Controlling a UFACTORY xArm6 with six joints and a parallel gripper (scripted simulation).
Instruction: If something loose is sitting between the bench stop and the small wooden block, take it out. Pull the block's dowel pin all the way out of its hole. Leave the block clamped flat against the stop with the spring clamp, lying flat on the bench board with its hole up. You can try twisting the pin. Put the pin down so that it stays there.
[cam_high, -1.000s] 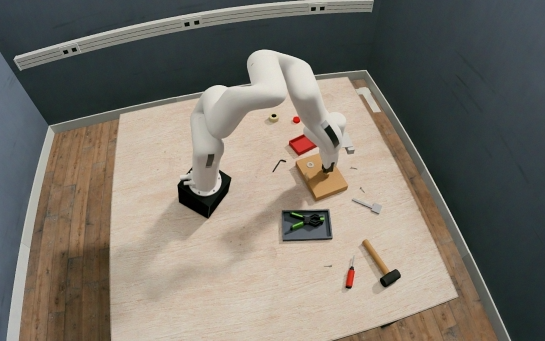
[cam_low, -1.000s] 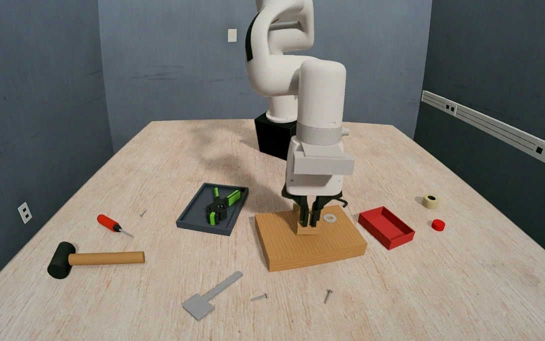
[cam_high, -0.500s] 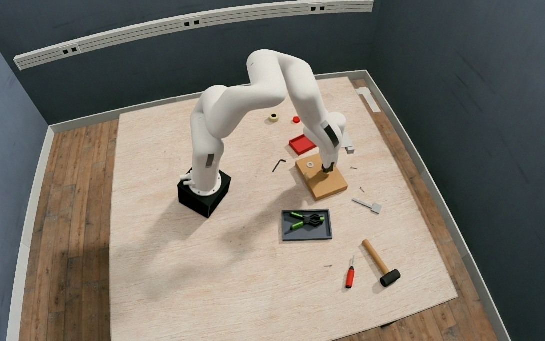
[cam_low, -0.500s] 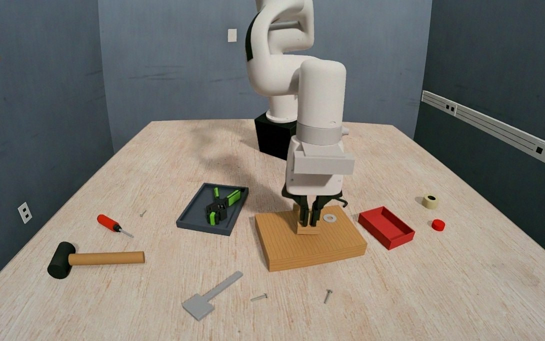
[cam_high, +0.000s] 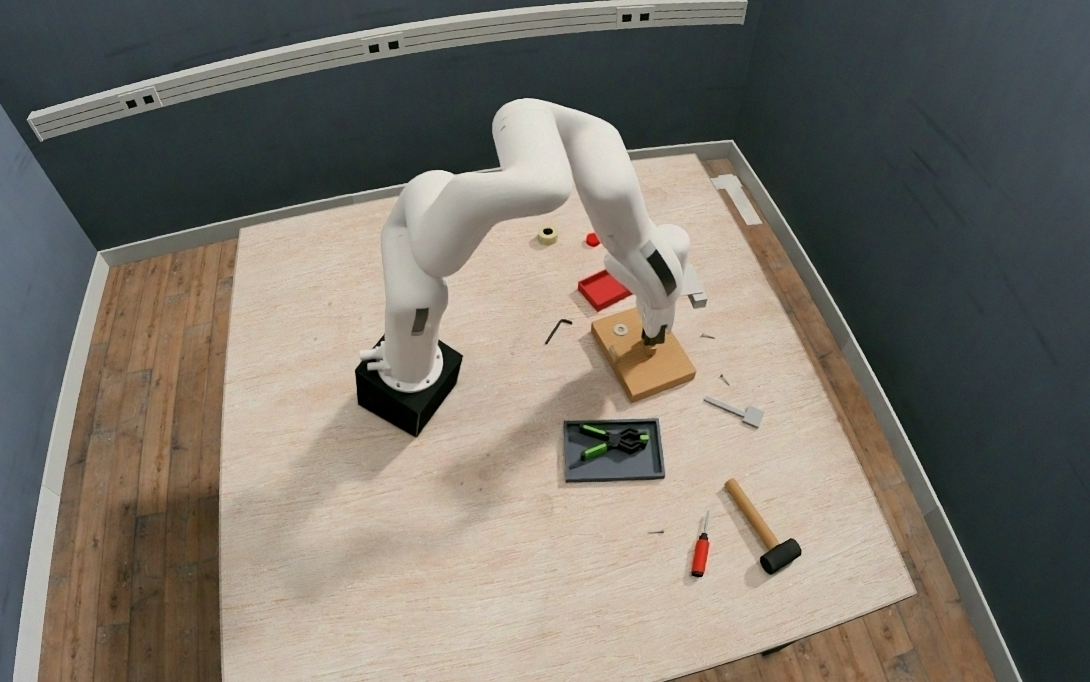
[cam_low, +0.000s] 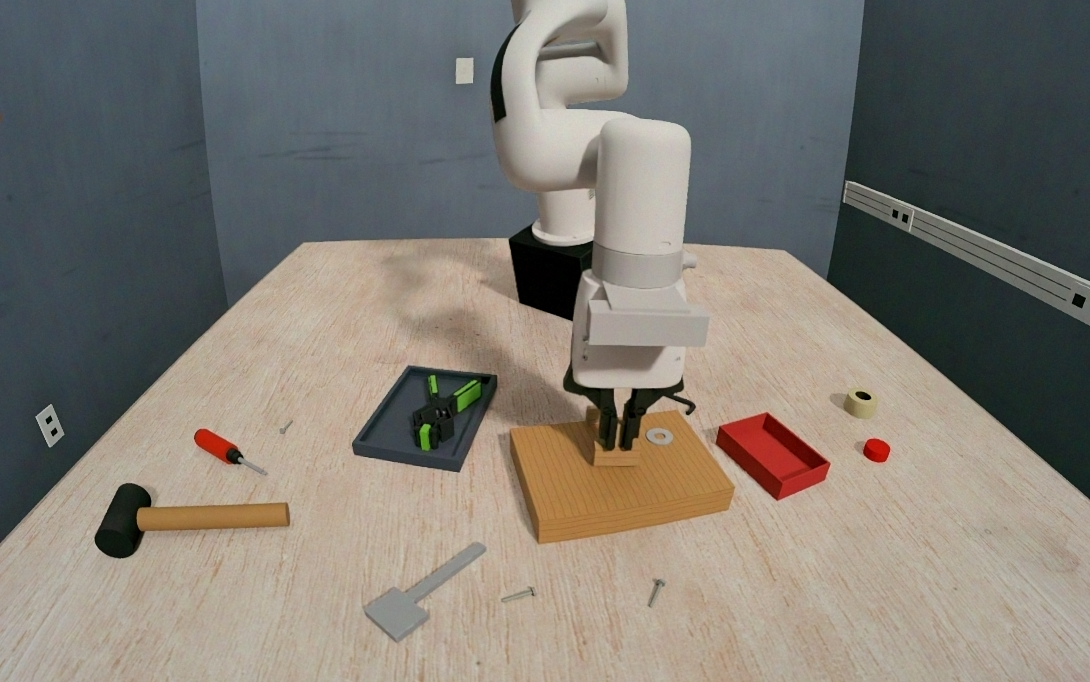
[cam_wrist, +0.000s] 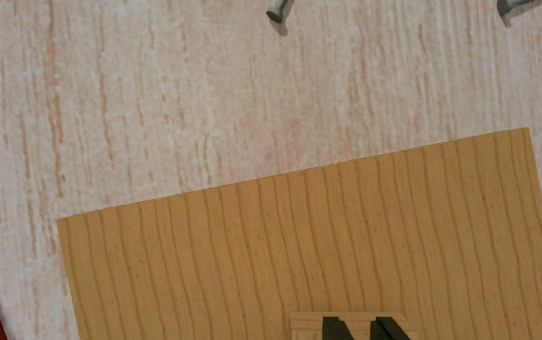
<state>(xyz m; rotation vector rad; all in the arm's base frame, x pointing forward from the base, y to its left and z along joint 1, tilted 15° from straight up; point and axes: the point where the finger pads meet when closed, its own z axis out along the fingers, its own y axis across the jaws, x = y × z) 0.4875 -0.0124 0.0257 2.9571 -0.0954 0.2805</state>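
Observation:
The bench board (cam_high: 655, 373) (cam_low: 626, 498) (cam_wrist: 250, 250) lies on the table right of the arm's base. The small wooden block (cam_low: 614, 460) (cam_wrist: 305, 325) lies flat on it. My gripper (cam_high: 652, 339) (cam_low: 617, 440) (cam_wrist: 361, 330) points straight down onto the block's top and is shut on the dowel pin, which the fingers hide. A low wooden piece (cam_low: 592, 415) stands just behind the block. A metal washer (cam_high: 620, 328) (cam_low: 659, 435) lies loose on the board beside the block. The spring clamp (cam_high: 614, 440) (cam_low: 440, 414), black with green grips, lies in a grey tray (cam_high: 574, 470) (cam_low: 377, 442).
A red tray (cam_high: 602, 289) (cam_low: 771, 454) stands by the board. A hammer (cam_high: 763, 522) (cam_low: 192, 516), a screwdriver (cam_high: 700, 553) (cam_low: 218, 447), a grey scraper (cam_high: 735, 410) (cam_low: 417, 591), a hex key (cam_high: 557, 328), a tape roll (cam_high: 547, 234) (cam_low: 860, 402), a red cap (cam_high: 592, 238) (cam_low: 876, 449) and loose screws (cam_low: 518, 595) (cam_wrist: 276, 11) lie around.

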